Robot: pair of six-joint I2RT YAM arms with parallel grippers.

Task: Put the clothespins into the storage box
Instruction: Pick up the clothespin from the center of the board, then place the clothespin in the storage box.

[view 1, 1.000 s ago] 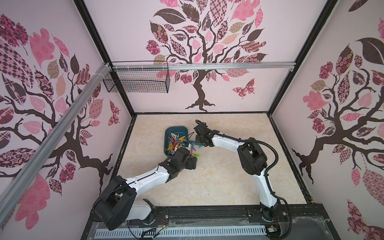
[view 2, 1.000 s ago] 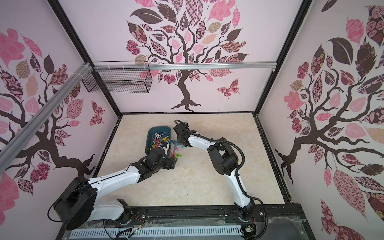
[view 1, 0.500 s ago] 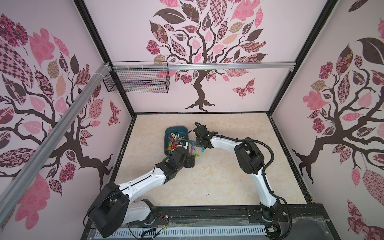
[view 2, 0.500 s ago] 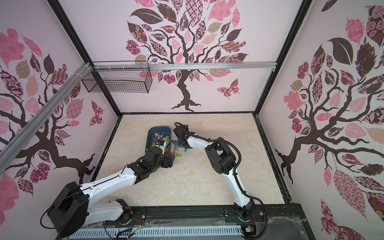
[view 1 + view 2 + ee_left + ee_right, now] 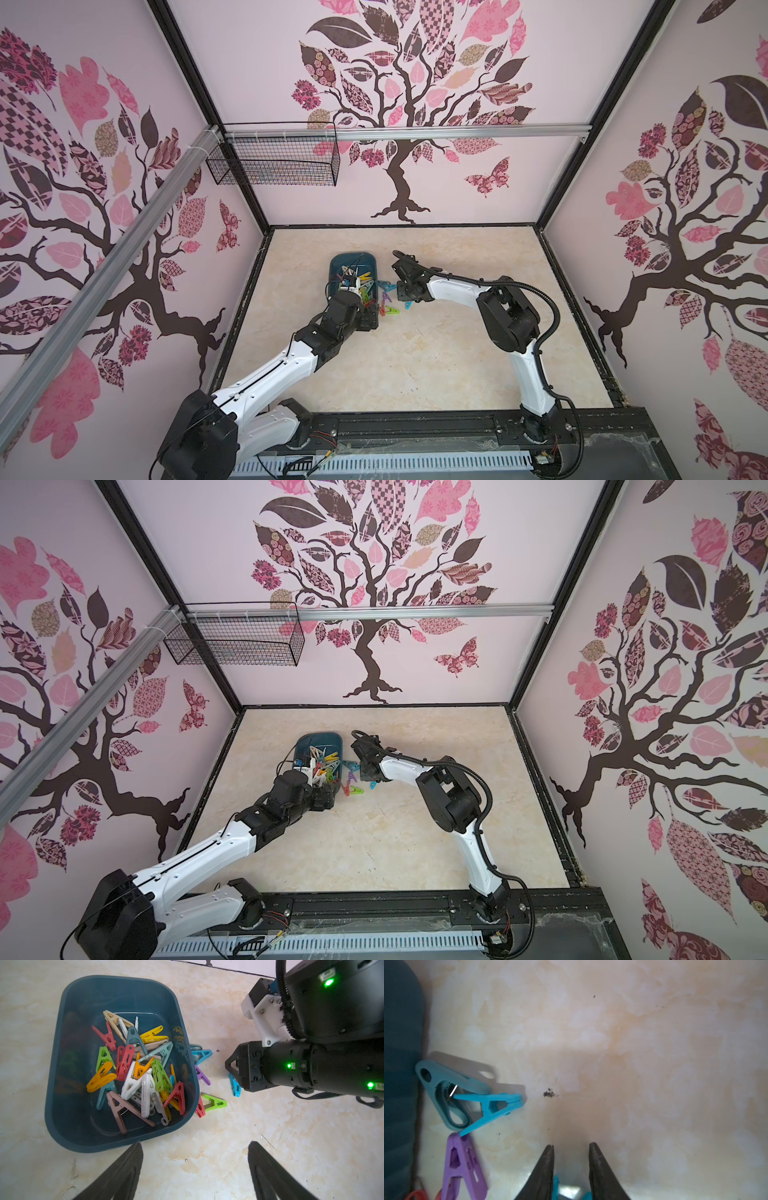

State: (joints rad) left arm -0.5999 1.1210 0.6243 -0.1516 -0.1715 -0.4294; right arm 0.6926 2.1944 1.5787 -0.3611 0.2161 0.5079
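Observation:
The dark teal storage box (image 5: 353, 259) (image 5: 320, 739) (image 5: 62, 1043) sits left of centre and holds several mixed-colour clothespins (image 5: 135, 1072). A few more lie on the table along its right wall: teal (image 5: 446, 1093), blue (image 5: 492, 1105), purple (image 5: 202, 1076) (image 5: 463, 1165), red (image 5: 200, 1108) and green (image 5: 215, 1102) (image 5: 392, 311). My left gripper (image 5: 195, 1144) hangs open and empty over bare table at the box's near end. My right gripper (image 5: 571, 1145) (image 5: 230, 1064) is low beside the loose pins, jaws a little apart. A blue clothespin (image 5: 234, 1085) (image 5: 408, 305) lies under it; whether the fingers touch it is hidden.
A black wire basket (image 5: 274, 166) hangs from the rail at the back left, above the table. Patterned walls close the left, back and right sides. A black rail (image 5: 415, 428) carrying both arm bases runs along the front edge.
The left arm's shoulder has swung and its wrist has edged toward the box. The right arm shifted slightly left and came back beside the loose pins.

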